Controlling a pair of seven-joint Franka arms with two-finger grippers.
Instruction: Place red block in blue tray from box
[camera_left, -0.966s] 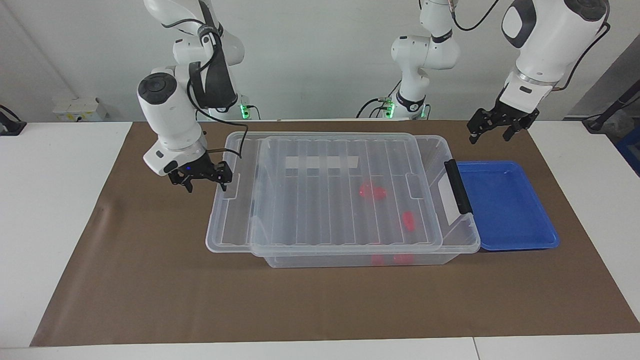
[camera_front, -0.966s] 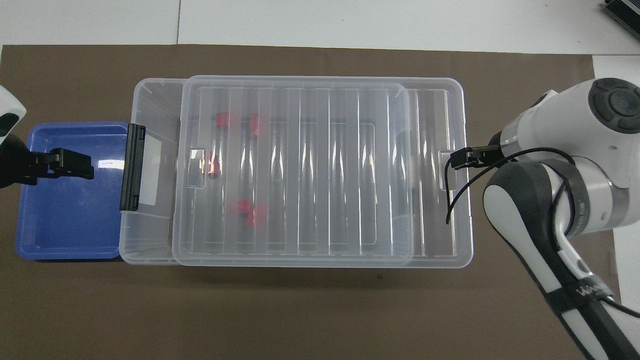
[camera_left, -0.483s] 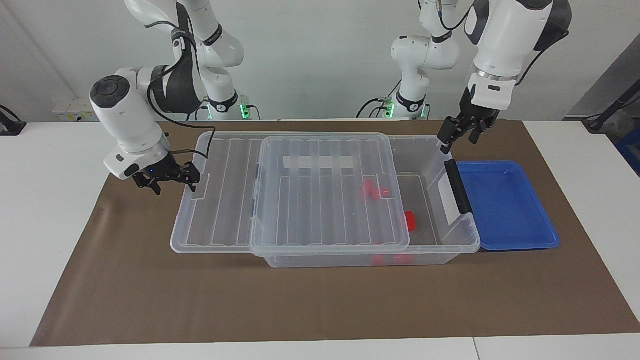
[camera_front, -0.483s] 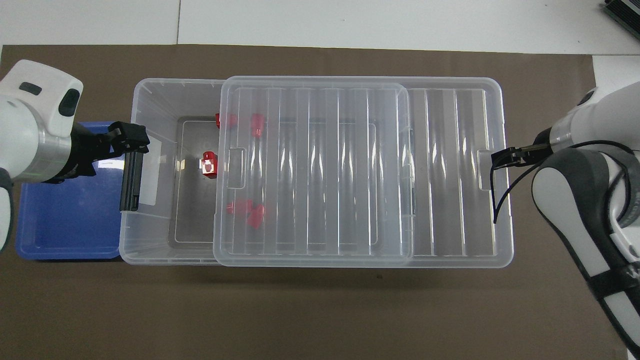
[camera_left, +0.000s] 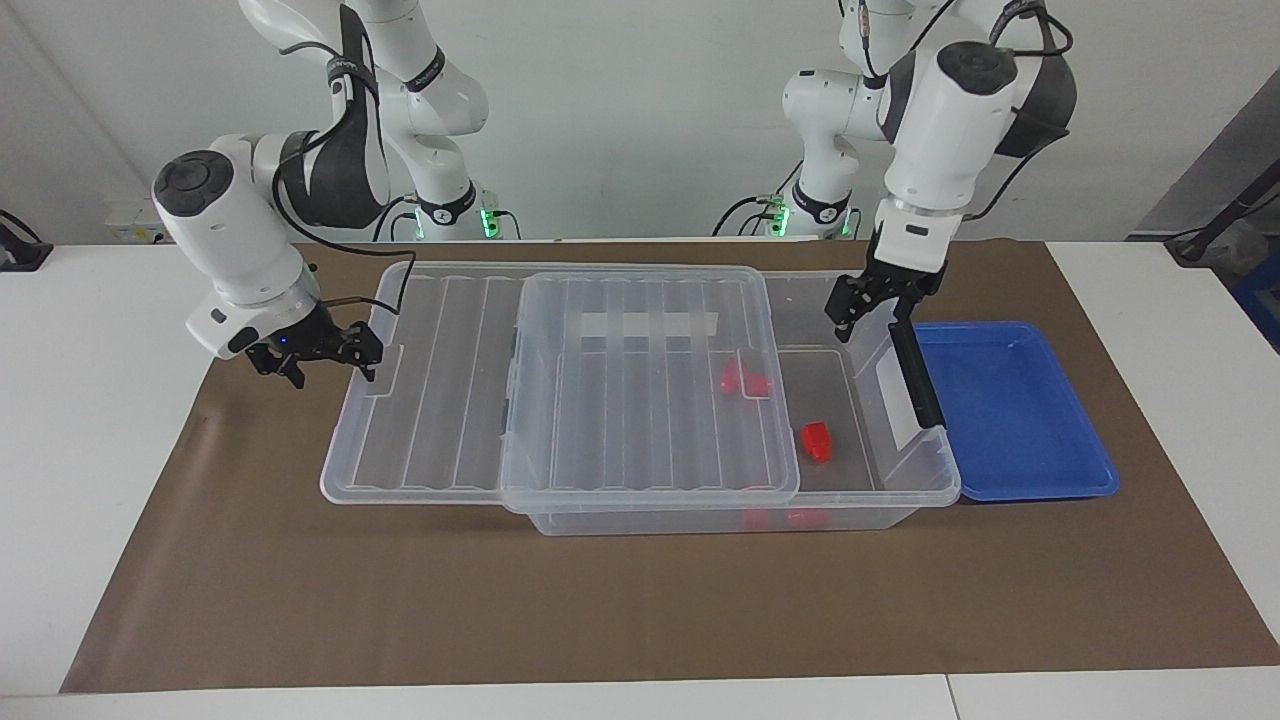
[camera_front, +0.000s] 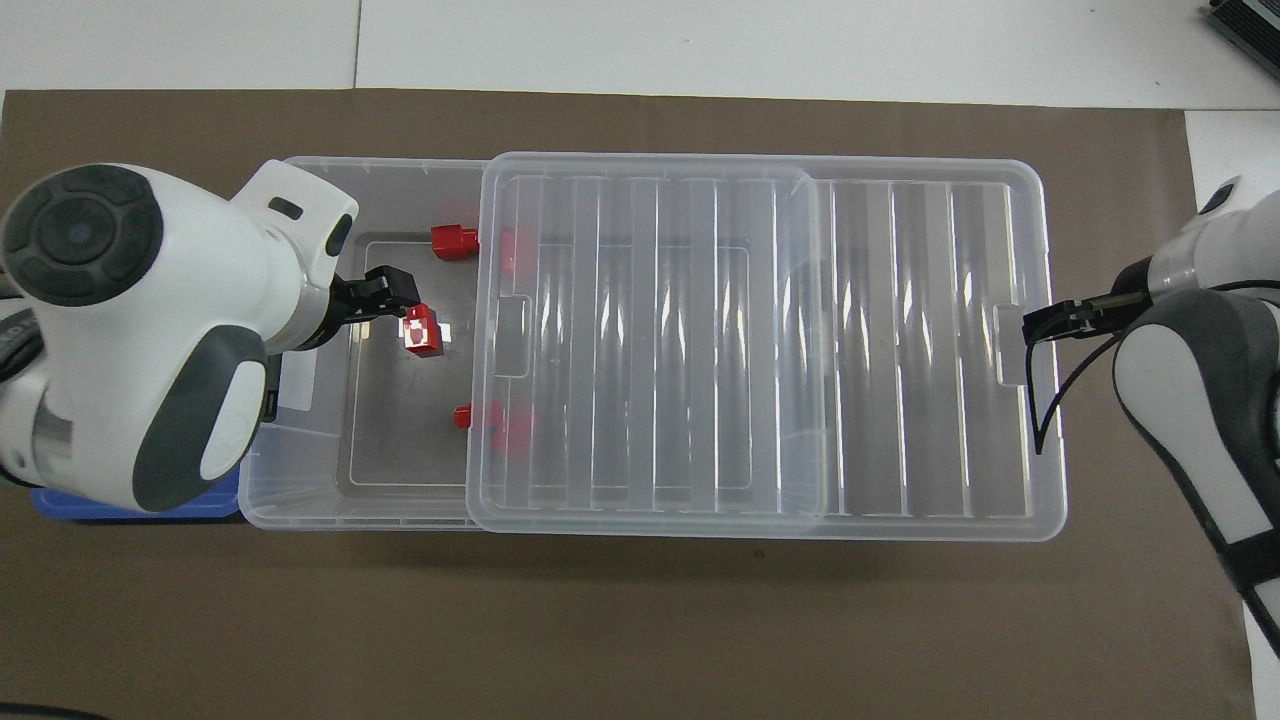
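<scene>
Overhead view: small bright red plastic block (camera_front: 423, 331) lies on the floor of the large clear plastic box (camera_left: 905, 470), in its uncovered end by the shallow glossy blue tray (camera_left: 1010, 410). No writing I can read; whitish tape strip (camera_left: 645, 324) is blank. Ribbed clear lid (camera_left: 560, 385) has slid further toward the right arm's end since half a second ago. Right gripper (camera_left: 322, 352) is open against its edge tab. Left gripper (camera_left: 868, 305) has moved over the open end, fingers apart, holding nothing.
</scene>
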